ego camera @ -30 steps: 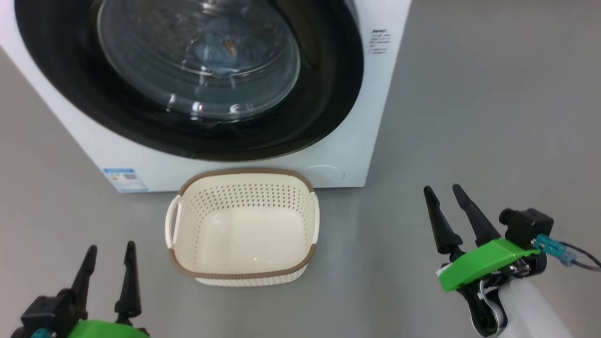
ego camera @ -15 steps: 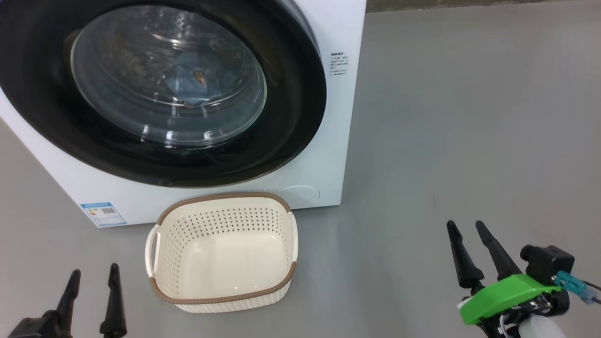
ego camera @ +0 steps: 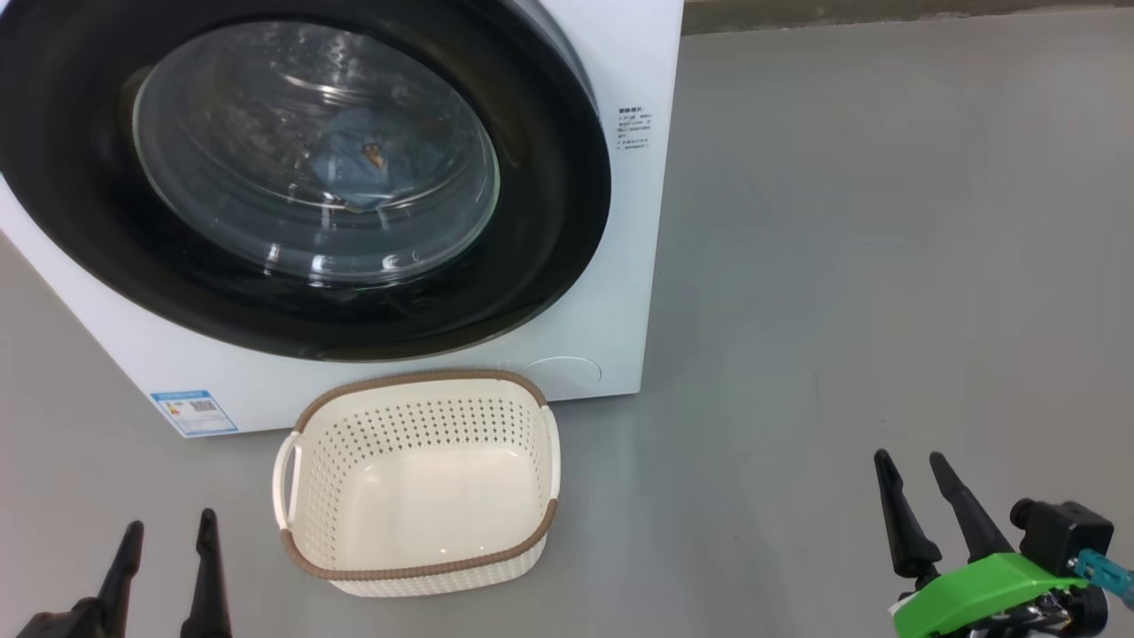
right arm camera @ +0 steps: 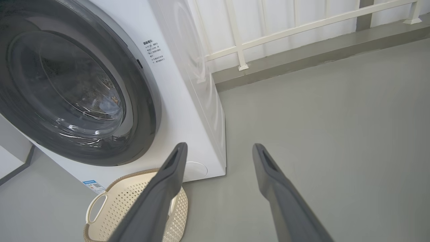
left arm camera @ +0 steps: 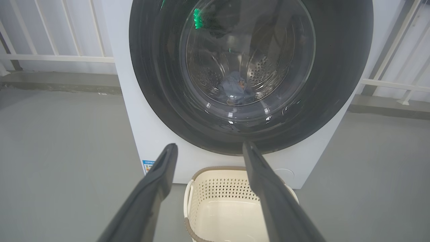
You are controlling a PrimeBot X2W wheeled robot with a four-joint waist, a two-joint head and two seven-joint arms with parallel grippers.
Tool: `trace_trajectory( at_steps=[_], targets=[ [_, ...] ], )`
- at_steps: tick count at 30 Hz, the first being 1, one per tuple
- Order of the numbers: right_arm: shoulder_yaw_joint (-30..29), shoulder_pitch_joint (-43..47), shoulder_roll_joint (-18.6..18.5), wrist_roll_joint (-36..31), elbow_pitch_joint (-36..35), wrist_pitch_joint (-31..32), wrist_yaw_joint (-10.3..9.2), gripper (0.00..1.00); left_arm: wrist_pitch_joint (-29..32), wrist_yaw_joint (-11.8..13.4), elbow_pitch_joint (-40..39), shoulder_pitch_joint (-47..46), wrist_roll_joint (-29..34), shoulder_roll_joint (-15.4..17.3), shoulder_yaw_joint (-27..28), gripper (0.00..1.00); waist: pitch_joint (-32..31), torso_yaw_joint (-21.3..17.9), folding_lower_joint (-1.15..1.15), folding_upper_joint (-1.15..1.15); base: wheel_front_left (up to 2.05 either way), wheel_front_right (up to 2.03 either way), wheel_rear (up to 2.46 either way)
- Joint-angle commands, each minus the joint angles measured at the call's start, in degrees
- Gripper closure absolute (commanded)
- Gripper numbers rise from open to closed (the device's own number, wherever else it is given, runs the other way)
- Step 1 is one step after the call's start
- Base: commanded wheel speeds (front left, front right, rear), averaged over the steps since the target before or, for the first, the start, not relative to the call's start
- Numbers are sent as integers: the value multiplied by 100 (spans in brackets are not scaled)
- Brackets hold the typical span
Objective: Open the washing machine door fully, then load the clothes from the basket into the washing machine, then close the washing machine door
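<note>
Closest to you, the left gripper (ego camera: 170,523) sits at the lower left and the right gripper (ego camera: 908,458) at the lower right. Both have their fingers spread apart and nothing between them, and both hang above bare floor (ego camera: 842,266), well clear of everything.

Between them and a little further out, the basket (ego camera: 425,421) stands on the floor just in front of the washer (ego camera: 642,221). You can see straight to its pale bottom, so nothing is left to pick out of it.

Beyond that, the door (ego camera: 540,221) lies flat against the washer's front. Through its glass the clothes (ego camera: 354,159) show as a blue heap with a spot of orange, low in the drum. You cannot tell from here whether that heap is 1 garment or 2.

By the look of it, all 3 steps are behind you: opening, loading, shutting. What remains is a check. The pictures do not show whether the latch has caught, so if in doubt, press 1 gripper gently on the black rim near its right edge.
</note>
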Motion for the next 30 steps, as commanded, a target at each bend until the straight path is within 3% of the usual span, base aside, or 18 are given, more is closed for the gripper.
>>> trace_trajectory(
  at_steps=[1,21,22,30],
  targets=[
    [85,25,-33,-73,-147,-27,2,0,-36,-9,-168,-69,85,139,235,0,-1,4,0,0,0,0,0],
    [56,-8,37,-107,-164,-27,2,0,-36,-9,-120,-110,89,107,242,0,42,10,0,0,0,0,0],
    [-63,52,66,-83,-14,0,0,100,0,0,-9,7,56,-3,34,100,43,10,0,0,0,0,0],
    [-36,164,222,50,322,52,0,100,56,1,353,75,-106,-260,-14,100,40,16,1,0,0,0,0]
  ],
)
